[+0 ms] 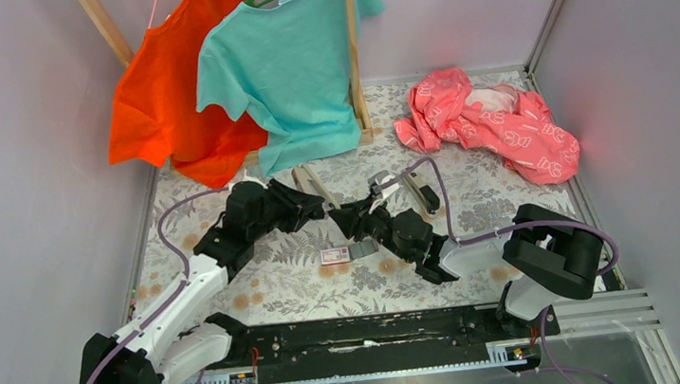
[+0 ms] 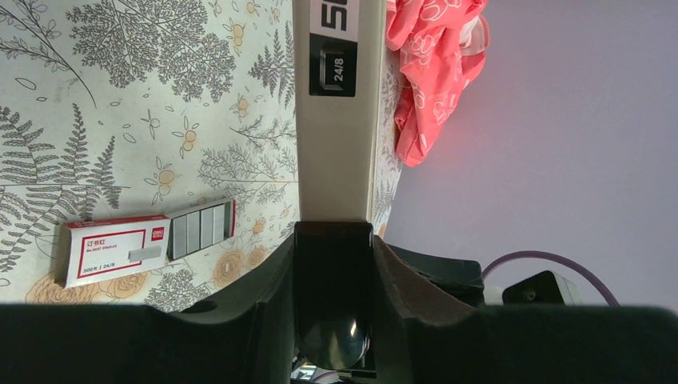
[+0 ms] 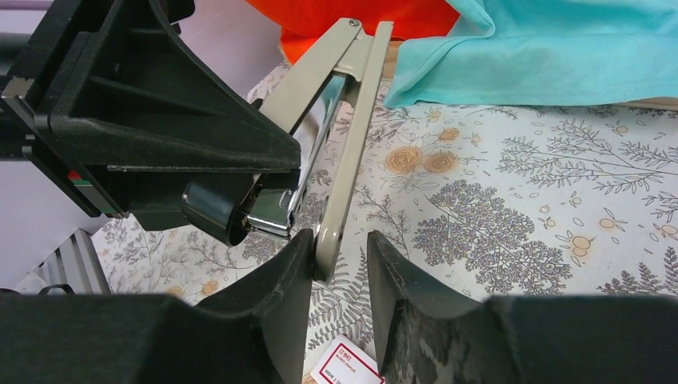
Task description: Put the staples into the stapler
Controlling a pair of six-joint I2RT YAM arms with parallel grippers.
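The stapler is beige with a black front end and is held open above the table. Its base is swung away from the chrome magazine. My left gripper is shut on the stapler's black front end, and the beige body runs away from it. My right gripper is open, with the base's tip between its fingers, against the left finger. In the top view both grippers meet at the stapler. The staples box lies on the table below them, half open with grey strips showing; it also shows in the right wrist view.
An orange shirt and a teal shirt hang from a wooden rack at the back. A pink garment lies at the back right. A small dark object lies right of the grippers. Grey walls close in both sides.
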